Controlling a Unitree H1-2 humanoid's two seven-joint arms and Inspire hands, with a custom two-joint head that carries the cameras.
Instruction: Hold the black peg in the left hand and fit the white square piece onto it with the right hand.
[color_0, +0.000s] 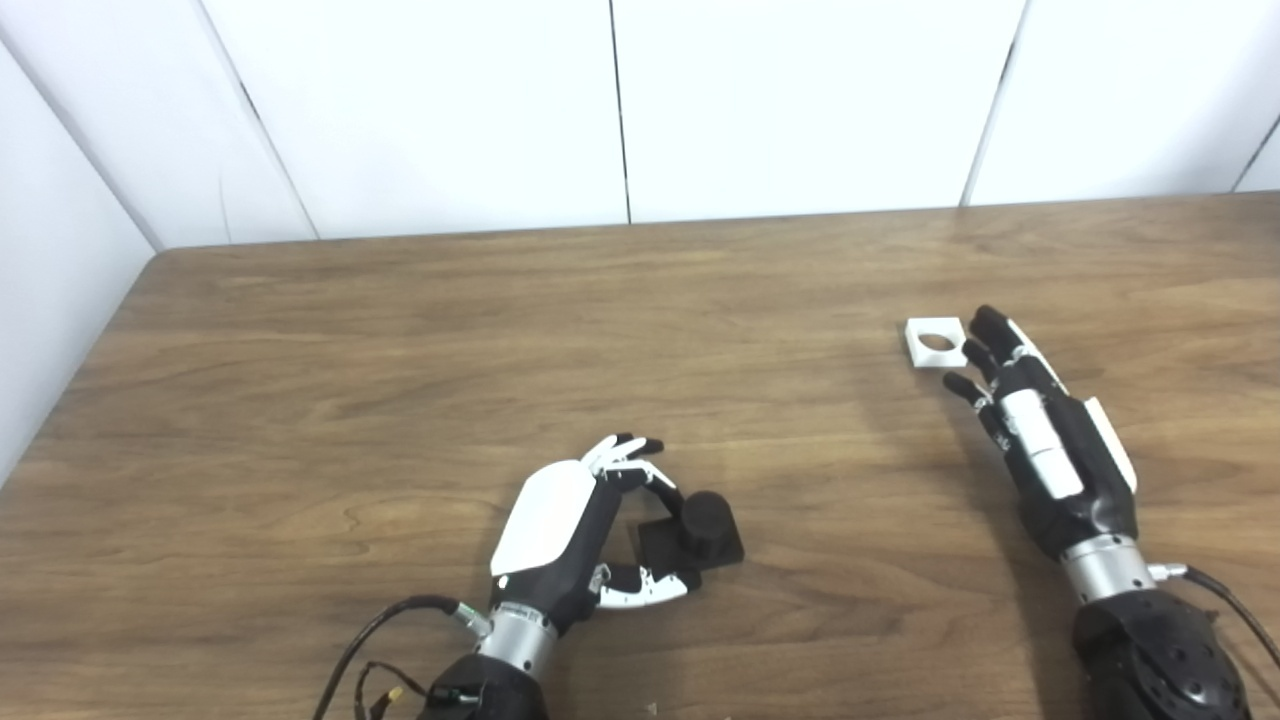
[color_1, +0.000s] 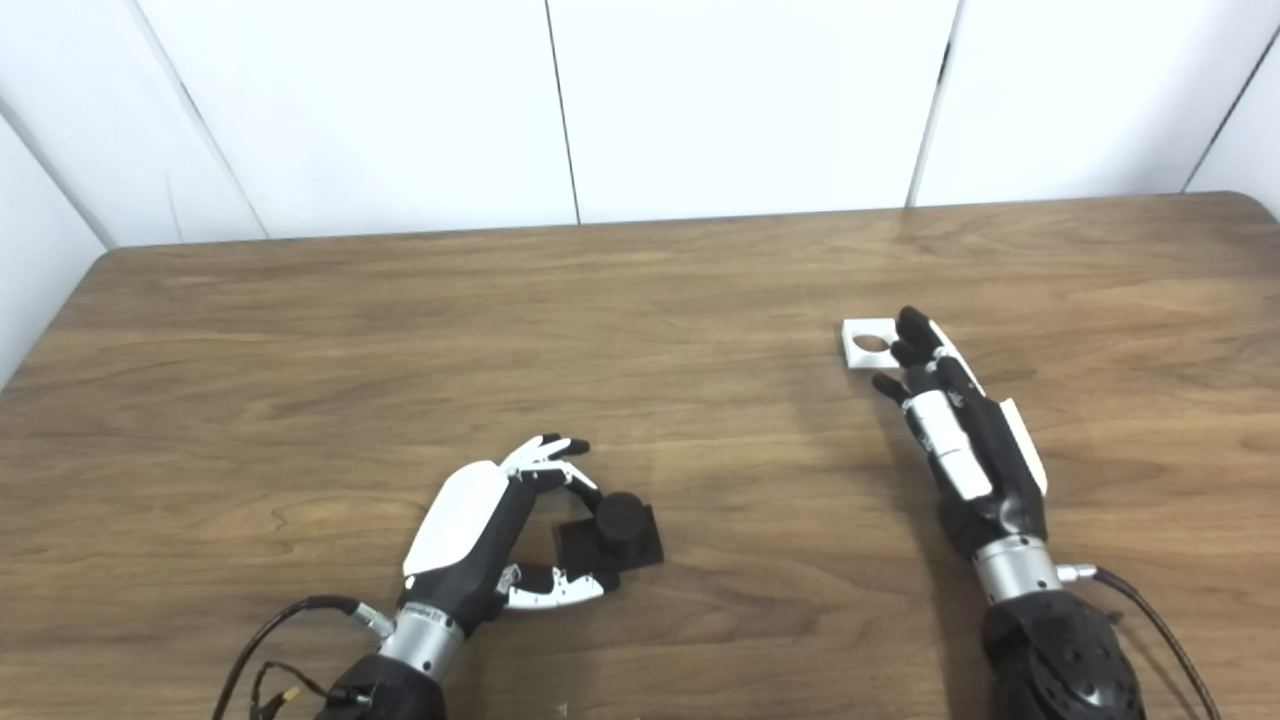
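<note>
Wooden table (color_0: 400, 330) in front of white wall panels (color_0: 800, 100). Near the front edge, left of centre: black peg (color_0: 705, 518), a short round post upright on a flat square black base resting on the wood. Left hand (color_0: 570, 530) curled around the peg's left side, fingers (color_0: 630, 455) arched over the far edge of the base and thumb (color_0: 645, 590) reaching along its near edge, touching or just beside the base; whether actually gripping, cannot tell, base flat on the table and not lifted. Dark cable (color_0: 370, 625) trailing from the left wrist toward the near edge. Further back and well to the right: white square piece (color_0: 936, 341), flat on the table, round hole through its middle. Right hand (color_0: 1040, 440) stretched out low over the wood, fingers apart and extended, holding nothing, fingertips (color_0: 985, 322) just at the right edge of the white square piece, thumb tip near its front right corner. Peg and white piece well apart.
</note>
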